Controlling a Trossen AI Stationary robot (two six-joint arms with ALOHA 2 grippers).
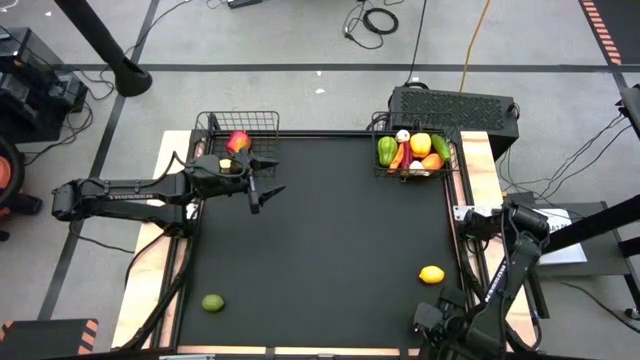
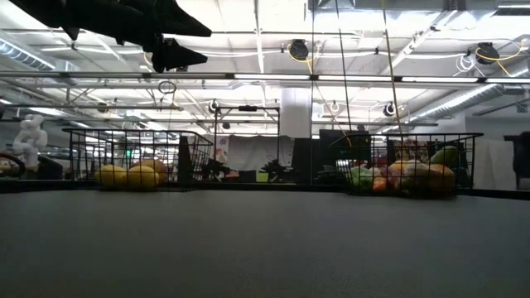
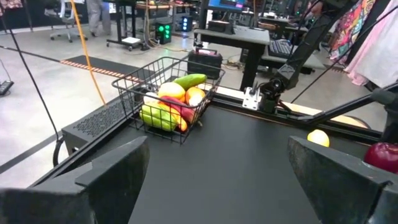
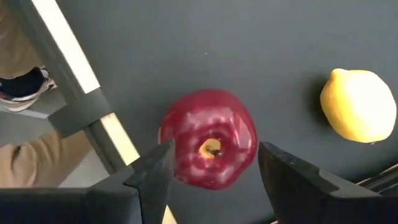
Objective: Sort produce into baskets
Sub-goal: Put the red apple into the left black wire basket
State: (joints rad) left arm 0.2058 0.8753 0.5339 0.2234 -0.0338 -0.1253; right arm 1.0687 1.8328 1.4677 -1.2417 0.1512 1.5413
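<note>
1. Left gripper (image 1: 262,187): hovers above the mat just in front of the left basket (image 1: 238,124), fingers spread wide, nothing between them. Its wrist view looks across the table to the far basket.
2. Right gripper (image 4: 214,165): low at the table's near right corner, pointing down. The fingers stand on either side of a red apple (image 4: 208,138), part open; whether the pads touch the fruit cannot be told.
3. Red apple: stem dimple facing up at the camera, on the black mat (image 1: 320,250) close to the table's right edge. Round, so no long axis governs the approach; it sits centred in the gap, directly below the hand.
4. Lemon (image 1: 431,274): loose on the mat, near the apple but apart from it, clear of the fingers.
5. Lime (image 1: 212,302): loose at the near left corner, well apart from both arms; the left arm is the nearer.
6. Left basket: holds a red fruit and yellow pieces.
7. Right basket (image 1: 447,165): far right corner, heaped with green, yellow, orange and red pieces.
8. Judgement: the apple is the right arm's; a straight descent and squeeze should suffice.
</note>
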